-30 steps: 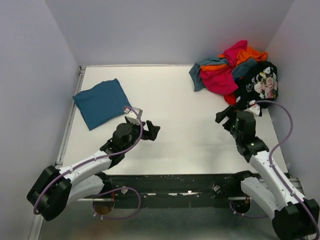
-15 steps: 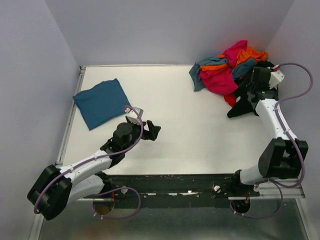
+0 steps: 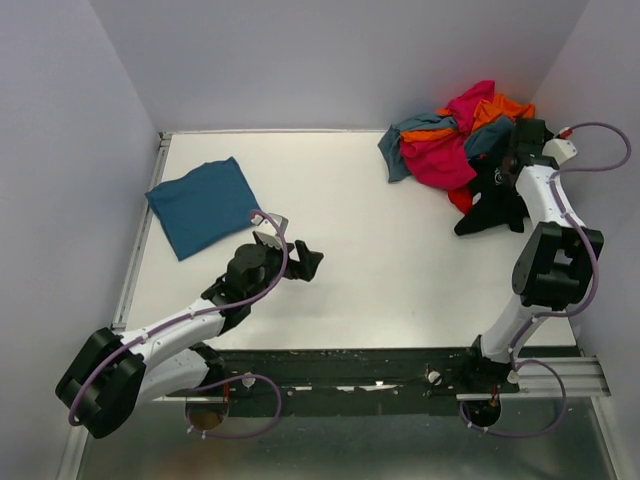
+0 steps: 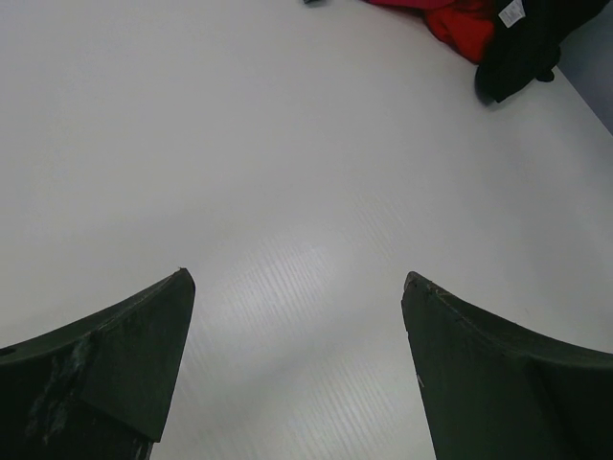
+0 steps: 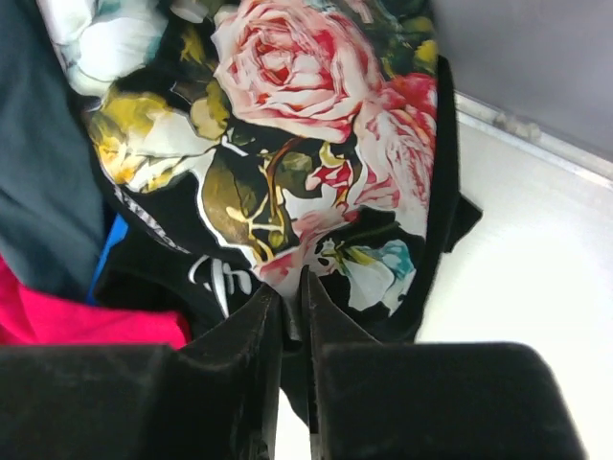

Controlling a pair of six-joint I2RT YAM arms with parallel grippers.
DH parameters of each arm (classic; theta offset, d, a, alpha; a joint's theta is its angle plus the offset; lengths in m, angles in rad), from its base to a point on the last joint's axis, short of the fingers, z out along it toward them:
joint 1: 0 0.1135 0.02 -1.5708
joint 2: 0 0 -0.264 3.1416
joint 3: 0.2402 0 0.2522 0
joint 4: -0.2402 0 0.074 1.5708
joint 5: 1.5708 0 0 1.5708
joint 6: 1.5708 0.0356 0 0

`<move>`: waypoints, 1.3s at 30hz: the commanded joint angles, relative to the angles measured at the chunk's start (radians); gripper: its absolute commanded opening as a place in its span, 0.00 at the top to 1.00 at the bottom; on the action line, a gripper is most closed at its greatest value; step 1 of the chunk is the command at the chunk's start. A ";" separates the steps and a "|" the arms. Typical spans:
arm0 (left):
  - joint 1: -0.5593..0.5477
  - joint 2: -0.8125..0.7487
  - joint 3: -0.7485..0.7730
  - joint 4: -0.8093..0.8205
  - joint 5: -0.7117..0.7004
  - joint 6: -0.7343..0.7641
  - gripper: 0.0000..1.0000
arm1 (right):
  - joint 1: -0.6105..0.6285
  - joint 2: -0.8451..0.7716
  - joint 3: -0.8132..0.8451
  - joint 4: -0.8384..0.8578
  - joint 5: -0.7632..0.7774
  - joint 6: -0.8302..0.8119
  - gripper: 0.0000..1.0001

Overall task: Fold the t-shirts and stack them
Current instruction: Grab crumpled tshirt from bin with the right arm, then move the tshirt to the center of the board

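A teal shirt [image 3: 203,205] lies folded flat, a tilted square, at the worktop's [image 3: 380,250] far left. In the far right corner, magenta [image 3: 440,160], orange [image 3: 503,106], grey-blue [image 3: 402,140] and red [image 3: 461,198] shirts lie crumpled in a heap. The black shirt [image 5: 287,115], rose print up, lies against them, a fold pinched by the right tool [image 5: 290,302].

This is a robotics lab test cell, not a home or shop: a bare white table [image 3: 380,250] is boxed in by blank pale walls [image 3: 340,60]. Two cabled robot arms [image 3: 180,325] are bolted to a black rail [image 3: 350,365]. The only props are a folded teal t-shirt [image 3: 205,205] and a heap of t-shirts [image 3: 450,150] that includes a black floral t-shirt [image 5: 287,172].
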 commanded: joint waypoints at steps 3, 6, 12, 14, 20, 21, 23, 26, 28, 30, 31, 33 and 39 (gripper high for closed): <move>-0.003 -0.013 0.030 0.003 0.015 0.004 0.01 | 0.013 -0.121 -0.035 -0.061 0.136 0.080 0.99; -0.003 -0.017 0.029 0.002 0.006 0.009 0.01 | 0.111 -0.238 -0.058 0.000 0.268 -0.058 0.99; -0.005 -0.017 0.027 0.002 0.000 0.017 0.01 | 0.350 -0.411 0.013 0.077 0.175 -0.339 0.99; -0.005 -0.015 0.026 0.002 -0.005 0.018 0.01 | 0.421 -0.463 0.035 0.097 -0.002 -0.390 0.99; -0.003 -0.017 0.024 0.000 -0.016 0.024 0.01 | 0.456 -0.554 0.216 0.056 -0.461 -0.356 0.99; -0.003 -0.020 0.023 -0.003 -0.019 0.027 0.01 | 0.456 -0.562 0.248 0.042 -0.429 -0.354 0.99; -0.005 -0.029 0.023 -0.007 -0.025 0.030 0.01 | 0.456 -0.582 0.274 0.025 -0.358 -0.361 0.99; -0.003 -0.047 0.017 -0.012 -0.037 0.034 0.01 | 0.456 -0.598 0.250 -0.021 -0.296 -0.371 0.48; -0.003 -0.064 0.014 -0.016 -0.043 0.037 0.01 | 0.456 -0.603 0.187 -0.072 -0.266 -0.364 0.08; -0.003 -0.078 0.007 -0.018 -0.054 0.038 0.01 | 0.456 -0.618 0.094 -0.098 -0.241 -0.336 0.04; -0.003 -0.082 0.004 -0.020 -0.060 0.040 0.01 | 0.456 -0.637 0.019 -0.081 -0.273 -0.341 0.04; -0.003 -0.092 0.001 -0.027 -0.075 0.038 0.01 | 0.456 -0.673 -0.136 -0.018 -0.360 -0.345 0.05; -0.005 -0.064 0.006 -0.020 -0.068 0.037 0.01 | 0.456 -0.717 -0.538 0.166 -0.560 -0.348 0.15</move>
